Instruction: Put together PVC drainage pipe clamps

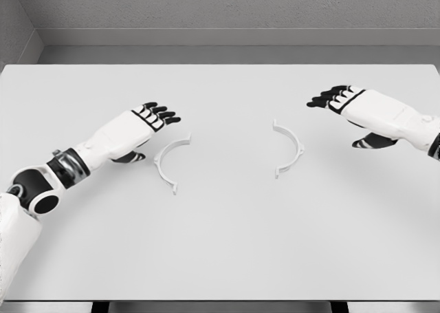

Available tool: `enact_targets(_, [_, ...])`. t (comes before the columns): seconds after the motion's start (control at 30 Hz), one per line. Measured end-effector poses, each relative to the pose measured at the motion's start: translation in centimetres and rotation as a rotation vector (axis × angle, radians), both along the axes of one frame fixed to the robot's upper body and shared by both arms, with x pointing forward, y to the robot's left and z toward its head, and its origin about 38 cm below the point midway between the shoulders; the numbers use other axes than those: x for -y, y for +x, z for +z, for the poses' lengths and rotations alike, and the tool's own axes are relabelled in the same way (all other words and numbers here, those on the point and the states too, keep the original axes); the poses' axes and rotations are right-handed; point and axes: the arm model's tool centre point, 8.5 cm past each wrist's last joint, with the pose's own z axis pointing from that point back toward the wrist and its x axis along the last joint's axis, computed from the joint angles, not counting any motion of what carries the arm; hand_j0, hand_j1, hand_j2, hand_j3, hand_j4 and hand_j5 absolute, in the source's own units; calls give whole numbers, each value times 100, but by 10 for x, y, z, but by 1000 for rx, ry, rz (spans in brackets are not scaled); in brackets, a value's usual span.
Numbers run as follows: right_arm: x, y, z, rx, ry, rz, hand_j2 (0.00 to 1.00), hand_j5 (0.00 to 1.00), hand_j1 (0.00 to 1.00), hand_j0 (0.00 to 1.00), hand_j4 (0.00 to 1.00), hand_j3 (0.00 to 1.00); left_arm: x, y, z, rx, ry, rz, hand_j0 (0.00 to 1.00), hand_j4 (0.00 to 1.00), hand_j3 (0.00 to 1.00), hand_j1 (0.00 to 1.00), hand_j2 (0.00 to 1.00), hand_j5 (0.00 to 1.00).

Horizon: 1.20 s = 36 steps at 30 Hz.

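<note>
Two white half-ring clamp pieces lie flat on the white table point(220, 244). The left clamp half point(167, 162) curves open toward the right. The right clamp half point(291, 148) curves open toward the left, about a hand's width from the other. My left hand point(152, 120) hovers just up and left of the left half, fingers stretched out and holding nothing. Over at the right, my right hand point(344, 103) is off to the upper right of the right half, fingers likewise spread, with nothing in it.
A grey wall point(234, 10) runs behind the table's far edge. Apart from the two clamp halves, nothing else lies on the tabletop.
</note>
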Motion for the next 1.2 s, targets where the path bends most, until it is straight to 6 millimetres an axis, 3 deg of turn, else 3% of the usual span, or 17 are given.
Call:
enact_targets(0.3, [-12,9,-20,-14,6,-4,100,100,100,100,100,100,9,1,-10,-15,6,-1,100,100,100,100,100,100])
enact_targets(0.47, [-18,27,-19,13,2,-18,100,100,100,100,100,100,8,-3,-9,-13,7,-7,100,100,100,100,100,100])
enact_targets(0.67, [-23,31,-45,-38,-15,-25,100,100,100,100,100,100,9,-4,-3,4,4,-12,100,100,100,100,100,100])
enact_targets(0.97, [-30,50,-51,-33,-23,-46,100,100,100,100,100,100,13,-9,-4,5,1,-28,100,100,100,100,100,100])
enact_targets(1.2, [-33,57,-69,-67,-36,-59,100,100,100,100,100,100,18,-15,-2,11,-4,-41,100,100,100,100,100,100])
